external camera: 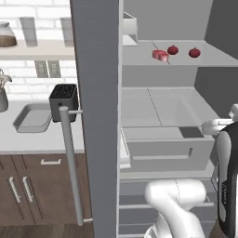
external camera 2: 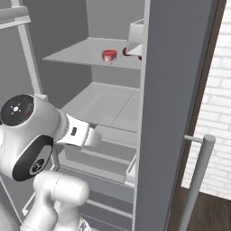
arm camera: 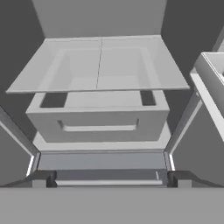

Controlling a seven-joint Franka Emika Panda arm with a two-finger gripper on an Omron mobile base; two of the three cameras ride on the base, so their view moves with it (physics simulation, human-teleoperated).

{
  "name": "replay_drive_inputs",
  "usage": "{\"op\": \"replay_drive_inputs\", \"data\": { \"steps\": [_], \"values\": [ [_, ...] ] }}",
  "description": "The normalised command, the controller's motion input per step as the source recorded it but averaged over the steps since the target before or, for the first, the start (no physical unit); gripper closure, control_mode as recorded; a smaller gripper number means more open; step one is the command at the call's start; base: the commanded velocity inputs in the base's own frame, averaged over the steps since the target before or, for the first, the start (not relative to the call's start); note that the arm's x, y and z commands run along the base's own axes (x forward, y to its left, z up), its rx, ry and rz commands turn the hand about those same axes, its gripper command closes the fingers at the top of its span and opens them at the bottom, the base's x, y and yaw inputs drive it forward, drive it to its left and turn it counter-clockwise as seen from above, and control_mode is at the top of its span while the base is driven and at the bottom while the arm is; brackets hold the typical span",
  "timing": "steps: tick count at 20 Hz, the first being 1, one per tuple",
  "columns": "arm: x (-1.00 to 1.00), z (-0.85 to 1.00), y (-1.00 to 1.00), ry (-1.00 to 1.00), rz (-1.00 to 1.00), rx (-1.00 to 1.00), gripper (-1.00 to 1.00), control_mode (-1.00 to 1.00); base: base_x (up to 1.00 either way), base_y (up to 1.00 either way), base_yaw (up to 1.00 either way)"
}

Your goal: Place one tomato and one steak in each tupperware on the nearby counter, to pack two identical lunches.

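Inside the open fridge, on the upper shelf [external camera: 204, 60], lie a red steak [external camera: 160, 56] and two tomatoes [external camera: 173, 49] [external camera: 195, 52]. From the right base view the steak [external camera 2: 108, 55] shows with both tomatoes partly hidden behind a door bin. A clear tupperware [external camera: 32, 117] sits empty on the counter [external camera: 42, 142] to the left of the fridge. My gripper [arm camera: 111, 180] is open and holds nothing. It faces the fridge's lower shelf and drawer, well below the food.
The fridge door [external camera: 95, 116] stands open between fridge and counter, its bar handle [external camera: 70, 162] sticking out. A black toaster [external camera: 63, 100] stands next to the tupperware. A glass shelf [arm camera: 100, 65] and a drawer [arm camera: 98, 122] lie ahead of the hand. Door bins [arm camera: 214, 74] hang on the right.
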Motion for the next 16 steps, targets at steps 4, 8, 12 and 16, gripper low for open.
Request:
{"op": "replay_drive_inputs", "data": {
  "steps": [4, 8, 12, 16],
  "values": [
    [0.17, 1.00, 0.05, -0.18, 0.16, 0.00, -1.00, -1.00, 0.00, 0.00, 0.00],
    [0.35, 0.84, 0.16, -0.27, 0.27, 0.00, -1.00, -1.00, 0.00, 0.00, 0.00],
    [0.77, 0.68, 0.23, -0.01, 0.09, -0.02, -1.00, -1.00, 0.00, 0.00, 0.00],
    [0.83, 0.51, 0.32, 0.12, 0.00, -0.07, -1.00, -1.00, 0.00, 0.00, 0.00]
  ]
}}
